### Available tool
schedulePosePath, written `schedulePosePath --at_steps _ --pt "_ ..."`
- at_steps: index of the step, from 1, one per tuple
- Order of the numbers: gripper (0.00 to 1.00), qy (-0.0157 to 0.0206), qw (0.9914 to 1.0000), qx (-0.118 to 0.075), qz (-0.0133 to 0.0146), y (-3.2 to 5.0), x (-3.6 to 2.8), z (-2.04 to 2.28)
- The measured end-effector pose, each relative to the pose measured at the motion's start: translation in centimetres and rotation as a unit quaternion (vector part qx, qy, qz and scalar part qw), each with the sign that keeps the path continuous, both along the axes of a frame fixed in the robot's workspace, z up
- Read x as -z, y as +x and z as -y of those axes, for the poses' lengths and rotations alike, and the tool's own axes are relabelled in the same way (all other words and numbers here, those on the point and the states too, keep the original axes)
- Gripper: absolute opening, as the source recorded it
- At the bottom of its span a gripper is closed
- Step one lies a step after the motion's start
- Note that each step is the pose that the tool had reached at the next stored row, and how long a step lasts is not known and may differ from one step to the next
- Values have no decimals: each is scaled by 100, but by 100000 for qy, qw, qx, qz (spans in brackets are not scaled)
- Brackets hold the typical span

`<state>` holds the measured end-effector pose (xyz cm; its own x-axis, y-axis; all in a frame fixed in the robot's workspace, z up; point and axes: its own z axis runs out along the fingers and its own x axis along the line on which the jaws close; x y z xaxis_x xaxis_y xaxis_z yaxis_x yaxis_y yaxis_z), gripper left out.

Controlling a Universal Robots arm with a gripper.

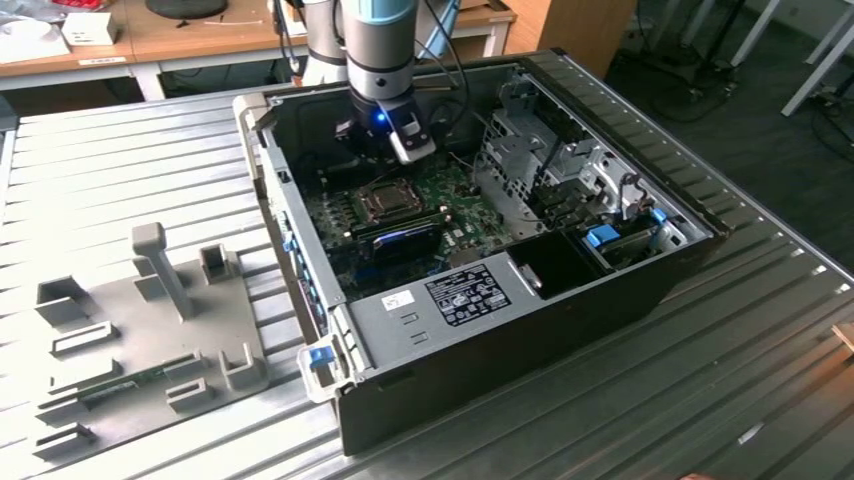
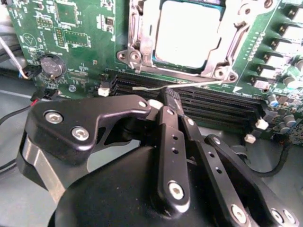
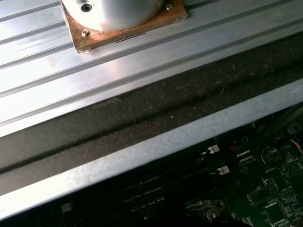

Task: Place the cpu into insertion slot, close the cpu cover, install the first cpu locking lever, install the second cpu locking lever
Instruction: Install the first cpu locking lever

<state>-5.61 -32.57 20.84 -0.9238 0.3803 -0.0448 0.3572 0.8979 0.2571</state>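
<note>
My gripper (image 2: 166,97) is clenched, its fingers pressed together and the tips touching the thin locking lever (image 2: 199,85), which lies just ahead along the black memory slots (image 2: 218,105). I am not pinching it. Beyond the lever, the cpu (image 2: 187,33) sits in the insertion slot (image 1: 363,203), with the cpu cover (image 2: 140,45) lying flat around it.

We seem to be in a robotics lab: an open computer case (image 1: 534,350) sits on a ribbed metal table (image 1: 120,170) beneath a robot arm (image 1: 378,50) (wooden desks (image 1: 200,40) stand just behind).
</note>
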Motion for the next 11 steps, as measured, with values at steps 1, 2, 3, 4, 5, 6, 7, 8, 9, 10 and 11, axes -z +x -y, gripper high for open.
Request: schedulePosePath --at_steps 1,2,3,4,5,6,7,8,9,10,11 --pt "10 -7 100000 2 -2 2 7 0" --pt "10 -12 100000 1 0 4 14 0" --pt "10 -34 100000 1 -2 8 25 0" --pt "10 -58 100000 1 -9 13 31 1" --pt "10 -61 100000 2 -9 19 32 1" --pt "10 -48 100000 2 -1 31 35 0" --pt "10 -41 100000 4 2 43 38 0" --pt "10 -40 100000 -1 0 52 39 1" --pt "10 -42 100000 -2 0 53 39 1" --pt "10 -50 100000 4 -2 53 39 1" --pt "10 -51 100000 6 -4 53 39 1"
